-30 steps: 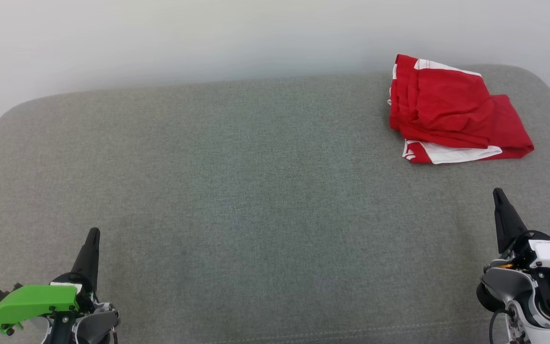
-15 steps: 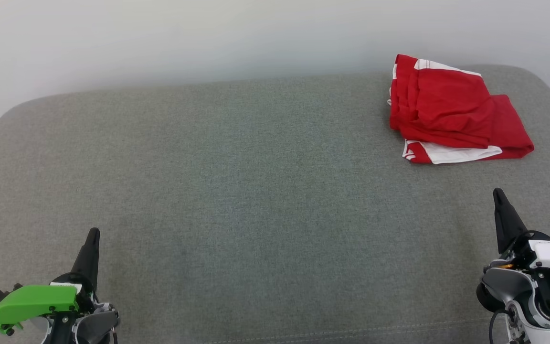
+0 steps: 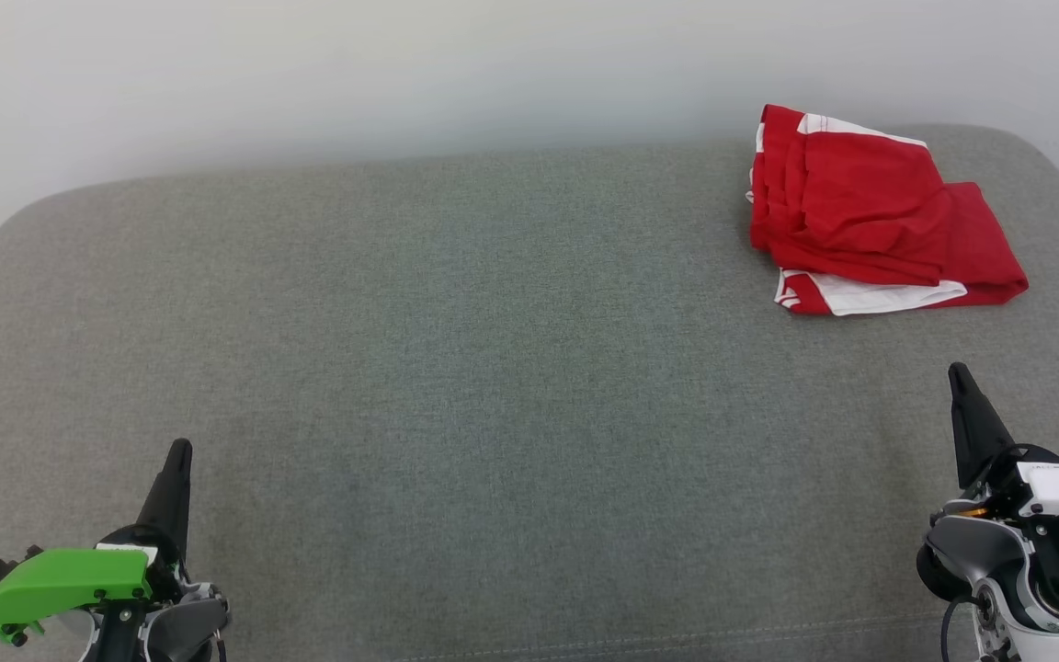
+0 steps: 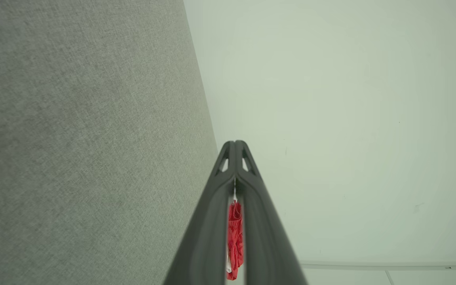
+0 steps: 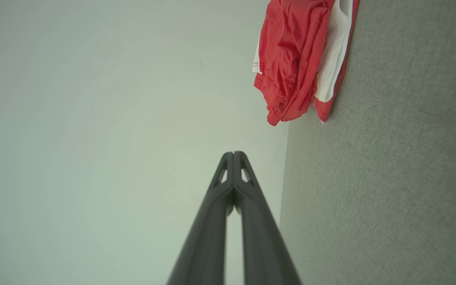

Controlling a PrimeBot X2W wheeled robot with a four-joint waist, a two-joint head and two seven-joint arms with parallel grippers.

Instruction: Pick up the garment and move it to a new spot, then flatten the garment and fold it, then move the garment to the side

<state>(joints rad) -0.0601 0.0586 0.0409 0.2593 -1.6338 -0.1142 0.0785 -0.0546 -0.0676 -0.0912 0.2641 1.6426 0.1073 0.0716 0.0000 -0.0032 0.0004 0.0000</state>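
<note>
The light was bright, soft and even, with no glare and no single source to pick out; the pale wall [image 3: 309, 74] washed nearly to white in the head view and took a faint greenish cast in both wrist views, dimming a little toward the corners. The red garment [image 3: 870, 221] threw only a thin, soft shadow onto the grey cushion [image 3: 493, 368], whose weave read sharply. In the wrist views the dark fingers [image 4: 212, 221] blurred close to the lens at the bottom edge.
</note>
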